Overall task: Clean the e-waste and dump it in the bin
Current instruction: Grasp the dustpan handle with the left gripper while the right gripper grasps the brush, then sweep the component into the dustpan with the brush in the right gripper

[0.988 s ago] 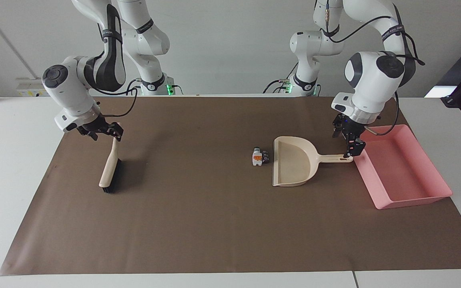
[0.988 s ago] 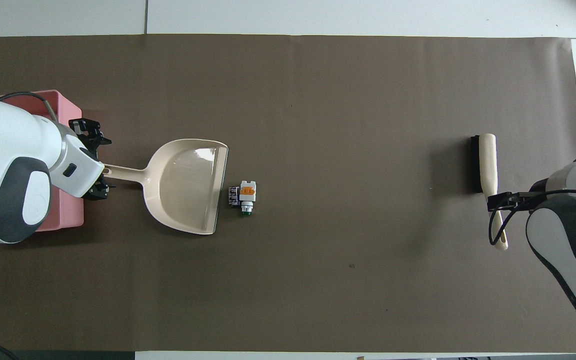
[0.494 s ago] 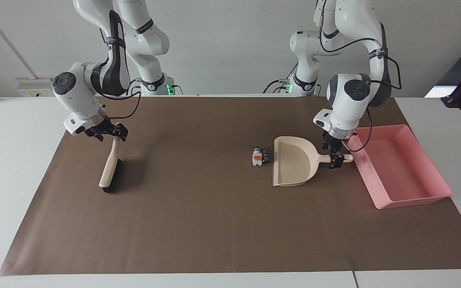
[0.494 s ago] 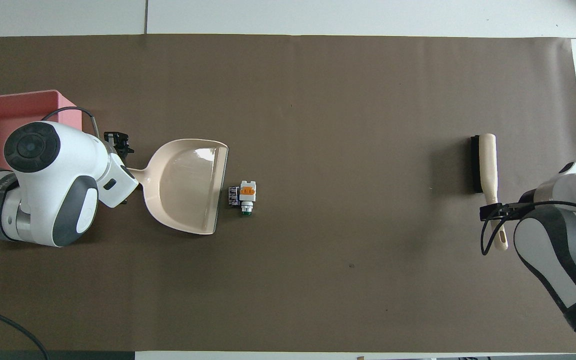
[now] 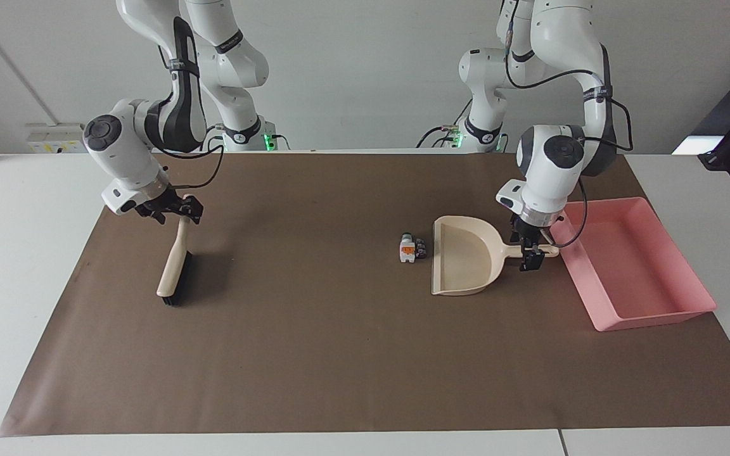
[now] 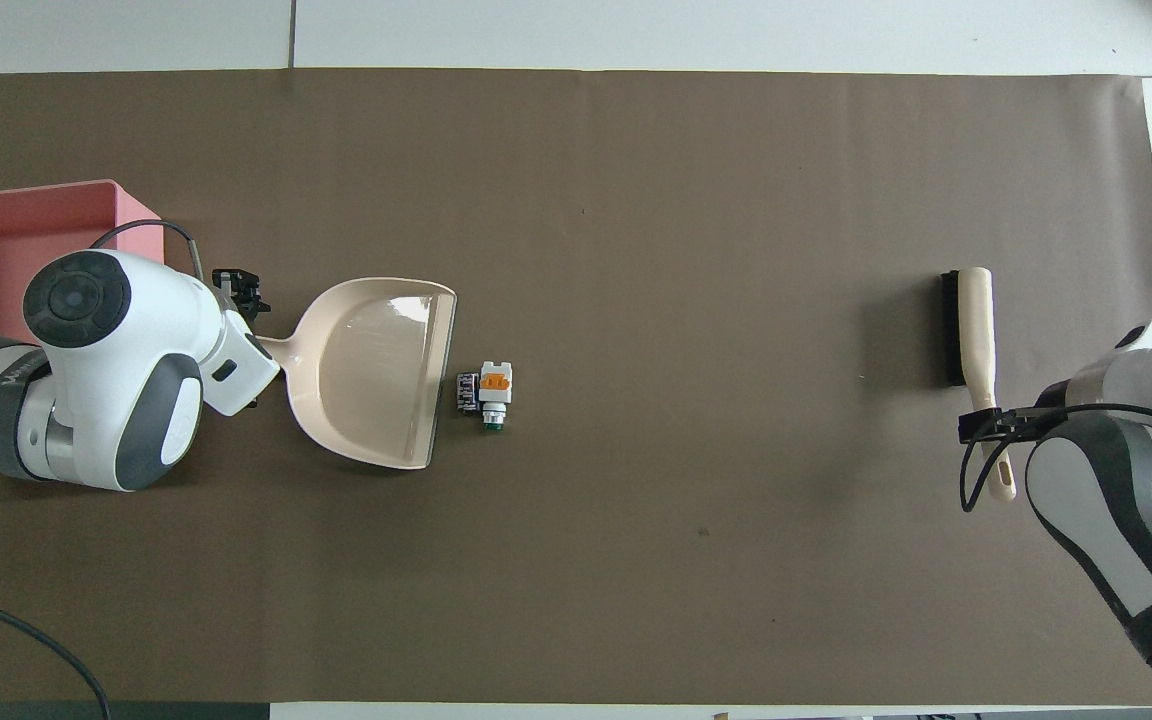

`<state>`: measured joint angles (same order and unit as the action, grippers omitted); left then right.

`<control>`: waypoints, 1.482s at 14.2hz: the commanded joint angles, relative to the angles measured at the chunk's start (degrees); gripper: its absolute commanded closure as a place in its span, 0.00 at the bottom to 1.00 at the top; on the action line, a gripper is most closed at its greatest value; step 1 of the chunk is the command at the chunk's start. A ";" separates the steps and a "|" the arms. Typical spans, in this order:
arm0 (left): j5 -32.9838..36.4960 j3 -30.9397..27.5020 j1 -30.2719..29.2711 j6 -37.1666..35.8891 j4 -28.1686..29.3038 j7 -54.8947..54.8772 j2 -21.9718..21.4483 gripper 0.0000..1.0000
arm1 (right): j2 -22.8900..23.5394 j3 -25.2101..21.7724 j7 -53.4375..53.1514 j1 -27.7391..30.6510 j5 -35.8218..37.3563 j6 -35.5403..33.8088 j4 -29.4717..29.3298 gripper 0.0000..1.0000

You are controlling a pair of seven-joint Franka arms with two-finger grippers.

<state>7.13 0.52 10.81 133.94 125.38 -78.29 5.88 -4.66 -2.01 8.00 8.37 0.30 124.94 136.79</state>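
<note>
At the right arm's end of the surface, the right gripper (image 5: 178, 212) sits at the middle of the handle of the cream plastic hand brush with black bristles (image 5: 172, 272). Over the last second its wrist has swung in closer and steadied there. Its jaws are still spread, not yet pinching the handle. The brush has not moved and lies flat on the matte brown paper sheet (image 5: 339, 354).

Toward the middle, the e-waste (image 5: 410, 248) rests on the paper: 1 white blocky piece with an orange mark and a few small dark cylindrical bits, clustered just beside the open lip of the beige scoop-shaped plastic dustpan (image 5: 463, 259). Neither has shifted.

The left gripper (image 5: 531, 250) has slid from the end of the slim dustpan handle (image 5: 511, 249) to its middle, with the wrist turned upright over it. Its jaws are spread at the handle, not yet clamping it.

The shallow pink rectangular plastic bin (image 5: 650, 316), smooth with raised walls, sits at the left arm's end, beside the handle's tip.

Both arms seem to be settling into tool grasps, so sweeping has probably not begun.
</note>
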 commanded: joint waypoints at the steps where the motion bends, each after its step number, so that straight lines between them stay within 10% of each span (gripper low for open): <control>1: 1.04 -0.17 -0.17 0.45 1.36 -0.02 -0.78 0.33 | -0.61 0.34 1.93 0.34 -1.36 1.89 1.64 0.07; 2: 1.04 -0.17 -0.09 0.36 1.27 -0.02 -0.78 0.49 | -0.70 0.34 2.11 0.33 -1.44 1.98 1.90 0.09; 3: 1.04 -0.17 -0.17 0.27 1.10 -0.02 -0.78 0.87 | -0.88 0.34 2.11 0.33 -1.45 2.50 2.51 0.11; 4: 1.04 -0.08 -0.35 0.53 0.92 -0.02 -0.69 0.96 | -0.88 0.34 2.11 0.33 -1.45 2.59 2.52 0.13; 6: 1.04 -0.08 -0.35 0.19 -0.48 -0.11 -0.52 0.99 | -0.88 0.34 2.19 -0.36 -1.45 2.59 2.52 0.26; 11: 1.04 -0.43 -0.44 -4.38 -1.36 0.16 -1.83 1.00 | -0.53 0.60 2.19 -0.46 -1.53 1.80 1.12 0.96; 21: 10.80 -0.08 5.44 -8.69 1.79 10.97 -4.55 1.00 | 0.97 3.15 -6.65 -7.72 -0.05 -9.44 -9.69 1.00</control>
<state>16.63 0.81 14.53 126.07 124.88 -68.82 3.38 -4.64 0.41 5.75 4.11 -0.03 118.93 130.72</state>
